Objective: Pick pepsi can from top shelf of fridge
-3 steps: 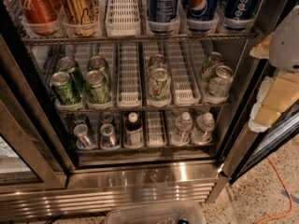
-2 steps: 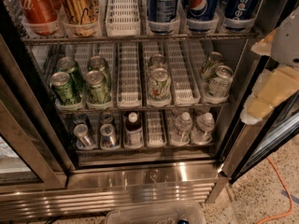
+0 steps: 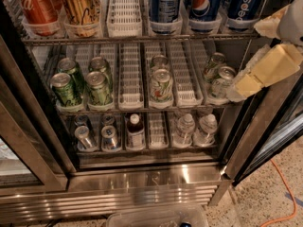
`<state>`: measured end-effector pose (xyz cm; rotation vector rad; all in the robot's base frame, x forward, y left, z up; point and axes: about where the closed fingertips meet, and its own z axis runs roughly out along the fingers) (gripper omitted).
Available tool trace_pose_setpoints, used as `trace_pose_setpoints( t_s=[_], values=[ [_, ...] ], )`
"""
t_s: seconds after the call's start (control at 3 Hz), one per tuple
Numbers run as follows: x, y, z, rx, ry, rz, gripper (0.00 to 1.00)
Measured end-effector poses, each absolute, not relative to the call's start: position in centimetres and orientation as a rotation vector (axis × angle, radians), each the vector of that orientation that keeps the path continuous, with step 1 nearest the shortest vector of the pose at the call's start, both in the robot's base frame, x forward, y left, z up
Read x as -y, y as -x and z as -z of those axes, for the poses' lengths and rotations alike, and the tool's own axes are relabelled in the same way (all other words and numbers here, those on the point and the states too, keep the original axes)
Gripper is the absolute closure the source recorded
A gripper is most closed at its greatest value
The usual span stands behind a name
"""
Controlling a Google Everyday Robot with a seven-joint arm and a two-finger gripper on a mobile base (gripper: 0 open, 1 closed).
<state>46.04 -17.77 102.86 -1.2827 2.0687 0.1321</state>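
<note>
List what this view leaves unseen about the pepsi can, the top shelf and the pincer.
pepsi can: upper part cut off by the camera view's top edge.
top shelf: only its front shows; the rest lies beyond the top edge.
pincer, at the right edge beside the middle rack: its arm is cut off by the right edge.
bottom-rack bottle: label too small to read.

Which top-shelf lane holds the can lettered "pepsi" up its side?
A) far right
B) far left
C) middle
A: the pepsi can stands rightmost on the top shelf, above and left of the tool, which hangs by the right side of the fridge.
</note>
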Motion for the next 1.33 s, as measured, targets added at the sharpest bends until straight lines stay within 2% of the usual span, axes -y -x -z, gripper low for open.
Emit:
trace_pose_setpoints(
  t_s=[0.67,1.33],
  values=[
    [16.9,-46.1,-101.9,-2.106,1.211,-0.151,0.00],
    [14.6,-47.1,-100.4,-2.162,0.849,-0.125,0.00]
  ],
)
